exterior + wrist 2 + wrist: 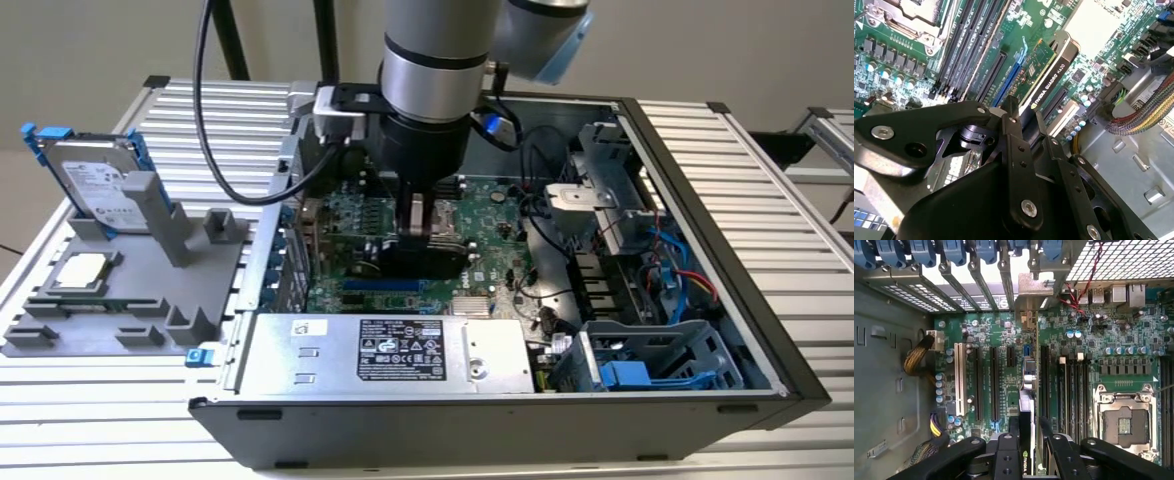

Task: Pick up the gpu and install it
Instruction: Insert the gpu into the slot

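The arm's black metal gripper (pixel 1026 117) reaches down inside the open grey steel computer case (pixel 694 395), its slim drilled fingers (pixel 1005 452) clamped on the thin rectangular gpu card (pixel 1046 75) with its black cooler edge. The card stands on edge between them, over the green motherboard (pixel 999 335) with its long black slots.

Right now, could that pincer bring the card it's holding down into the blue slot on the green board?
Probably yes. The pincer grips the gpu on edge just above the blue slot, and the motherboard around it looks unobstructed.
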Available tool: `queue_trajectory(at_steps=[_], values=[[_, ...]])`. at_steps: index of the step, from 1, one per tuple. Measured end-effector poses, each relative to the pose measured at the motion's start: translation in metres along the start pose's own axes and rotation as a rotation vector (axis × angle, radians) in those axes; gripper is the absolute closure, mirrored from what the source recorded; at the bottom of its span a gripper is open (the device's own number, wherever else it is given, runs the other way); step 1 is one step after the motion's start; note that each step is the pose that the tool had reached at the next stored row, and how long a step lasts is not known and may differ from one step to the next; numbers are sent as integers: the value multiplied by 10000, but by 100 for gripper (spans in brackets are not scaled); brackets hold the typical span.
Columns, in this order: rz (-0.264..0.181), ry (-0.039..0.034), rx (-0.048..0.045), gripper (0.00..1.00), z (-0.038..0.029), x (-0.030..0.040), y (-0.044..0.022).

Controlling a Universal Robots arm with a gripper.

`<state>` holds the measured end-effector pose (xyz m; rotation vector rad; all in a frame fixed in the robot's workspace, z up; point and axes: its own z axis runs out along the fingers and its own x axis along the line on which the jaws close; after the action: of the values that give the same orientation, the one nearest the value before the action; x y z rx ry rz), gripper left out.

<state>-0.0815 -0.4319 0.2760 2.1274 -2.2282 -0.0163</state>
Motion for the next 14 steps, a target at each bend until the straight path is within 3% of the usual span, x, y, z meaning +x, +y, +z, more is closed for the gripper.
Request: queue_trajectory(at_steps=[14], values=[[-6,30,3,100,47,8,68]])
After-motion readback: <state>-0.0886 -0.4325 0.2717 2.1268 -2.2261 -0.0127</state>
